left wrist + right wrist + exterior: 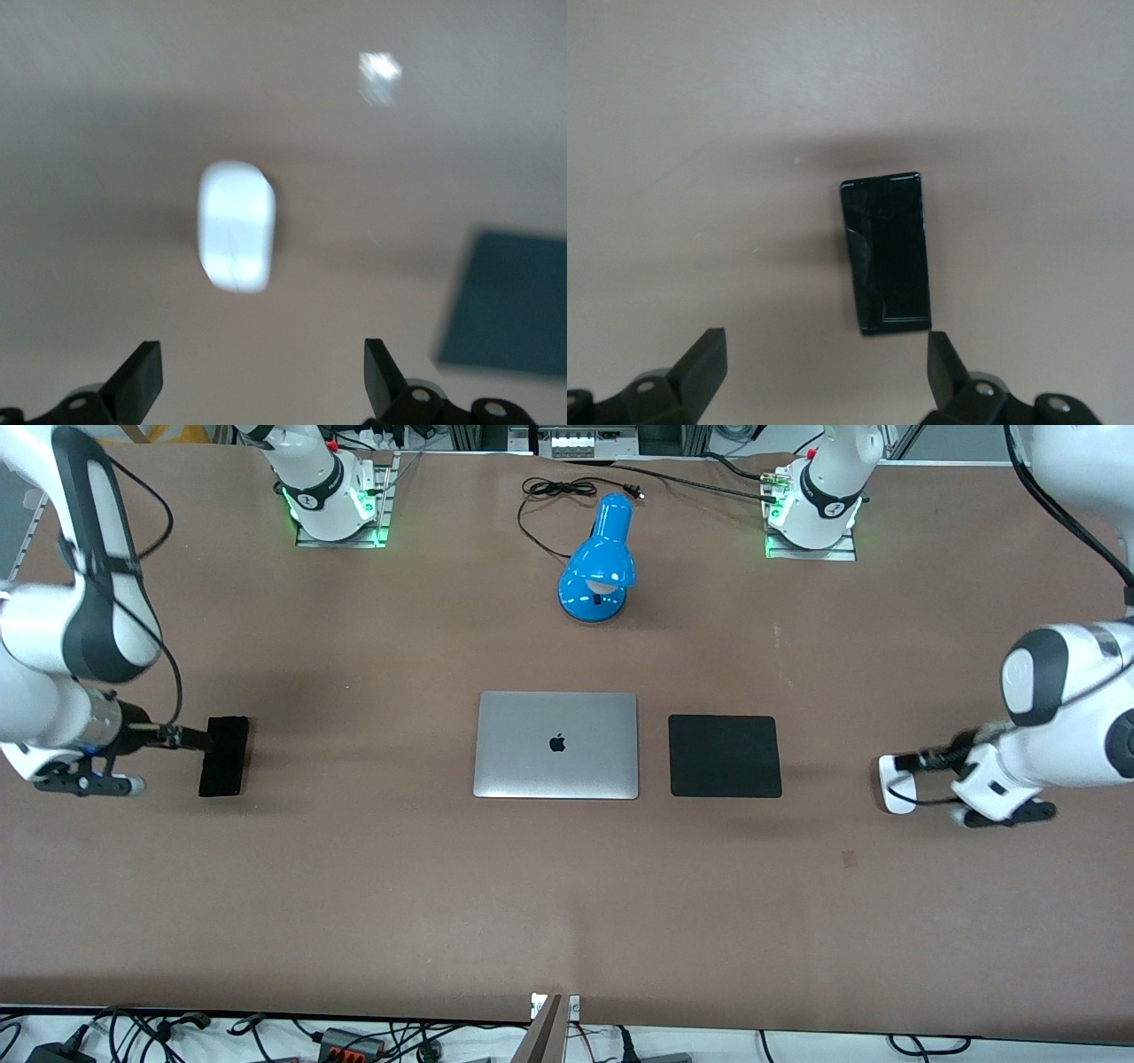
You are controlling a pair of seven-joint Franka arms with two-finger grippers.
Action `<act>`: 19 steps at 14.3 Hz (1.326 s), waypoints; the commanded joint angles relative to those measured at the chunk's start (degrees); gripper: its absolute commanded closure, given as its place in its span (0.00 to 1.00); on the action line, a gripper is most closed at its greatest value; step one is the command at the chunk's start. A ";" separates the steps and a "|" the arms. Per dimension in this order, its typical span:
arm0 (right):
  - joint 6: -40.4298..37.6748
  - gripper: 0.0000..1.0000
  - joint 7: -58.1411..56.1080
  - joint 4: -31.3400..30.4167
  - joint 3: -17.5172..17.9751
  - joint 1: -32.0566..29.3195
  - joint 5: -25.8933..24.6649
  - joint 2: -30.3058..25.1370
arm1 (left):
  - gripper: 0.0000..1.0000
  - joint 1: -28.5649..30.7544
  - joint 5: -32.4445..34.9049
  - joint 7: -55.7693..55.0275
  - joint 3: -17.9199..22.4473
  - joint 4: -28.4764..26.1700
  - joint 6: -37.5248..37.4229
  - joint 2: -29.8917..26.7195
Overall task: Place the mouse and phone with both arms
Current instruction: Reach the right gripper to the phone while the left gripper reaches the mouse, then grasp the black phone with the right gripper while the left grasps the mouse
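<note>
your left gripper (257,376) has its jaws spread, hovering over the mouse (236,226), a smooth white oval flat on the table at the left arm's end. your right gripper (824,372), jaws also spread, hangs over the phone (887,252), a glossy black slab at the right arm's end. looks like both are lined up for grasps. the matte black pad (725,755) sits beside the silver laptop (556,745).

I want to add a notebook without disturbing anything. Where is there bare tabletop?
The widest bare stretch of table lies nearer the front camera than the laptop and black pad. Another lies between the phone and laptop. Crowded: around the mouse under the left gripper, the phone by the right gripper, and the lamp.
</note>
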 commanded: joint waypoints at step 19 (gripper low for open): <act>10.40 0.00 -0.82 0.12 0.38 -4.93 -0.92 15.24 | 0.65 3.88 1.69 13.71 -1.06 -19.48 38.43 4.65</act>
